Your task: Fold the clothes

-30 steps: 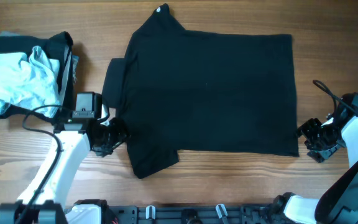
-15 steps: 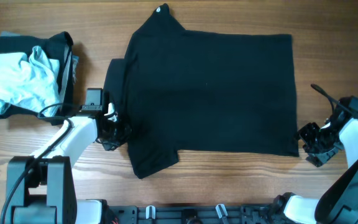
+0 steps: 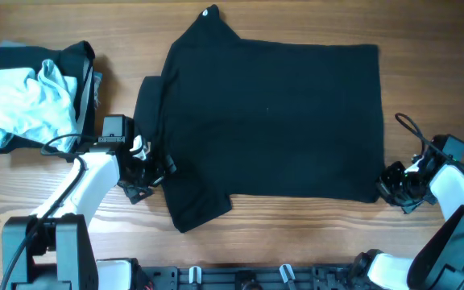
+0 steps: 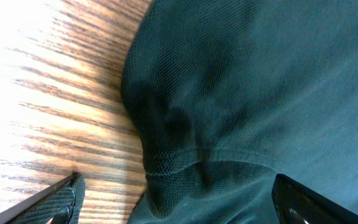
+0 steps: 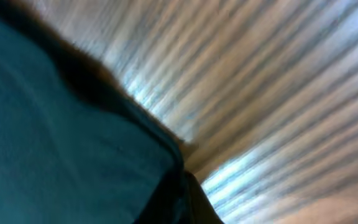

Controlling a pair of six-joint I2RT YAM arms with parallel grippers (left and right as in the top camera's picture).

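The clothes (image 3: 272,121), a black T-shirt, lie spread flat on the wooden table, with the collar at the left side. My left gripper (image 3: 158,167) sits low at the shirt's left edge by the folded sleeve. In the left wrist view its jaws stand open and wide apart (image 4: 179,208). A bunched hem of the dark fabric (image 4: 241,93) lies between them, untouched. My right gripper (image 3: 387,184) is at the shirt's near right corner. The right wrist view is blurred. There the shut right gripper (image 5: 188,202) pinches the corner of the fabric (image 5: 55,124).
A heap of other garments (image 3: 31,101), pale blue on black, lies at the far left of the table. A black cable (image 3: 409,125) loops above the right arm. Bare wood (image 3: 296,242) runs along the front edge.
The left gripper lowered by the sleeve edge and opened wider. The right gripper slid left to the shirt's corner and shut on it. The shirt itself has not moved.
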